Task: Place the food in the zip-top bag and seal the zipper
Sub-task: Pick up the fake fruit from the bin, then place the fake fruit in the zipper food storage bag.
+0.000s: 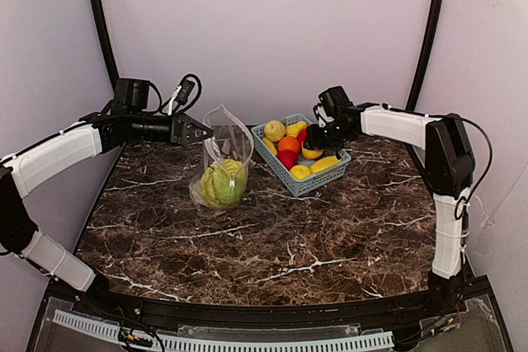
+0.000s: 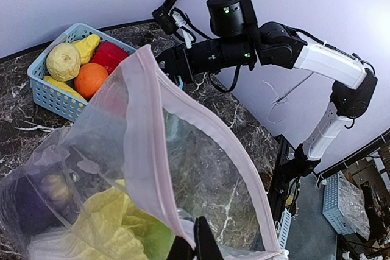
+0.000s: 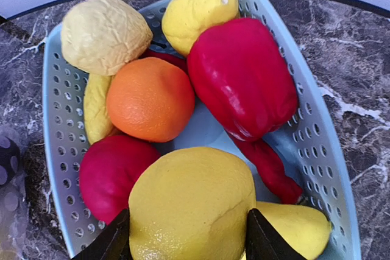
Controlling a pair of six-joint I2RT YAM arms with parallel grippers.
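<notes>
Robot test cell in a lab. Dark marble-pattern bench [image 1: 272,237] enclosed by plain pale lilac walls [image 1: 272,30] with black corner poles [image 1: 99,22]; exposed cabling and a slotted rail [image 1: 247,342] along the near edge.

text: none legible | labels/brands: none — bag [image 2: 183,150] carries plain dots only | numbers: none

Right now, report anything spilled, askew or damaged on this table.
Nothing stands out. The zip-top bag stands upright, mouth held open by the left claw, with the cabbage inside. The rest of the food sits in the blue basket, where the right claw straddles a yellow fruit. Nothing has spilled.
</notes>
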